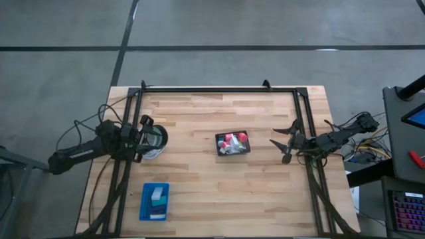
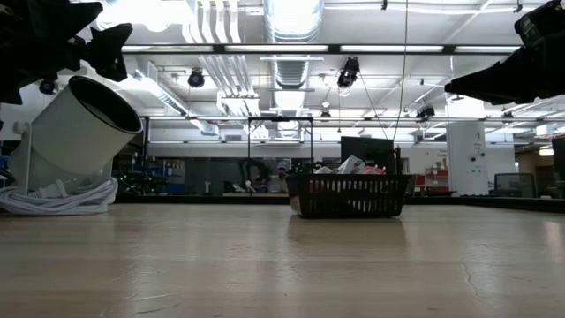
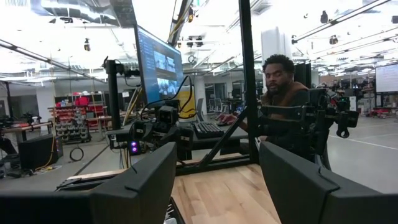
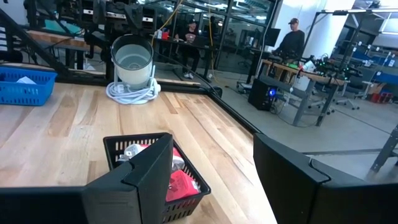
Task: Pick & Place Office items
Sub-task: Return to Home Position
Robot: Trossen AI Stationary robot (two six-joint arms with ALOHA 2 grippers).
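Observation:
Office items [image 1: 232, 141], red, pink and white bits, lie in a black mesh basket [image 1: 232, 144] at the table's middle; the right wrist view shows them as red and white pieces [image 4: 179, 177]. Small teal, white and navy blocks [image 1: 157, 196] lie in a blue tray [image 1: 145, 206] near the front left. My left gripper [image 1: 147, 136] hangs open at the left, above the table, with nothing between its fingers [image 3: 217, 162]. My right gripper [image 1: 282, 143] hangs open at the right, pointing toward the basket, with nothing in it [image 4: 214, 149].
A white cylinder [image 2: 75, 132] tilts on a coiled white cord [image 2: 57, 199] beside my left gripper. A black frame [image 1: 219, 89] runs along the table's far edge and both sides. Bare wood lies between basket and tray. People [image 3: 283, 87] sit at desks beyond the table.

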